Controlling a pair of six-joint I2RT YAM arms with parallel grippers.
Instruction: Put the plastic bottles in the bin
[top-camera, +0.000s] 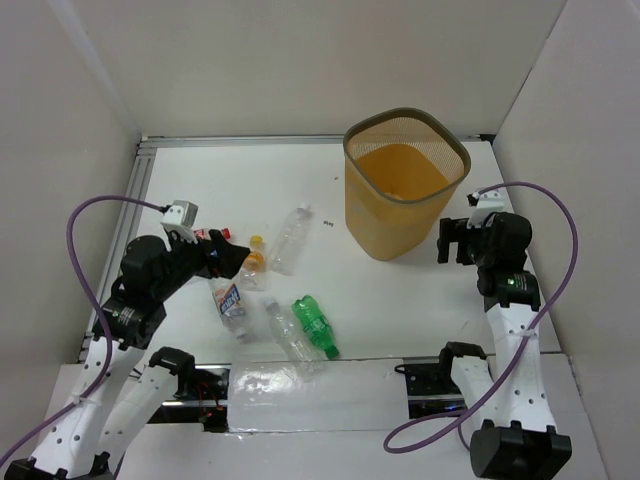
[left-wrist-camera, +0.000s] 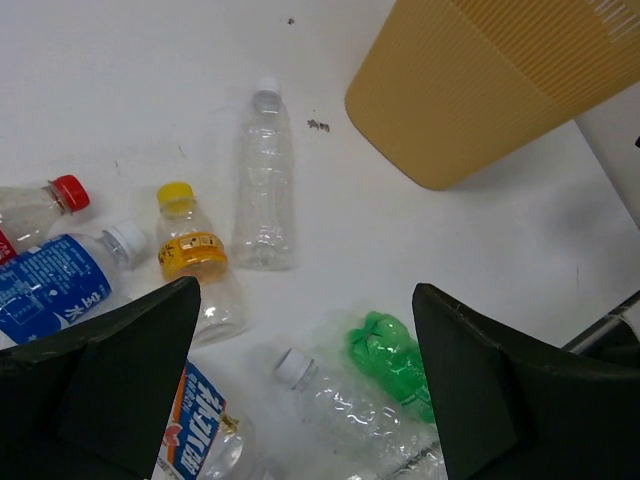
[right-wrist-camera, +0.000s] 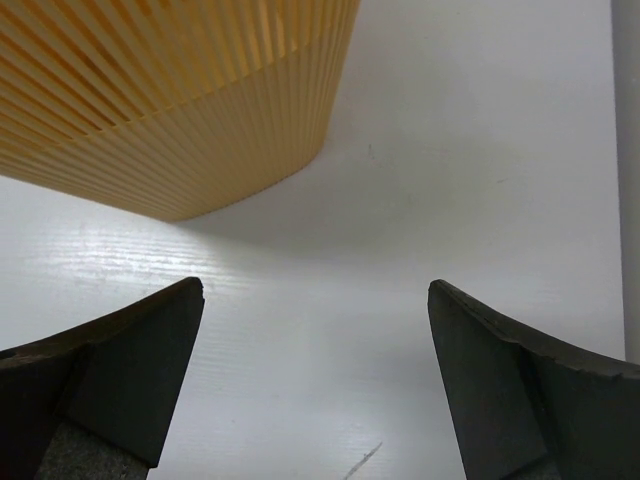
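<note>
The orange-yellow mesh bin (top-camera: 378, 225) stands at the back right of the white table and also shows in the left wrist view (left-wrist-camera: 480, 90). Several small plastic bottles lie left of it. They include a long clear one (left-wrist-camera: 264, 180), an orange-capped one (left-wrist-camera: 193, 258), a red-capped one (left-wrist-camera: 40, 205), a blue-labelled one (left-wrist-camera: 55, 288), a crushed clear one (left-wrist-camera: 345, 405) and a green one (left-wrist-camera: 392, 358). My left gripper (left-wrist-camera: 307, 292) is open and empty, hovering near the orange-capped and blue-labelled bottles. My right gripper (right-wrist-camera: 315, 290) is open and empty above bare table, right of the bin's base (right-wrist-camera: 170, 100).
Another bottle with a blue and red label (left-wrist-camera: 205, 425) lies under my left finger (left-wrist-camera: 120, 380). White walls close in the table on three sides. A crumpled clear plastic sheet (top-camera: 275, 385) lies at the near edge between the arm bases.
</note>
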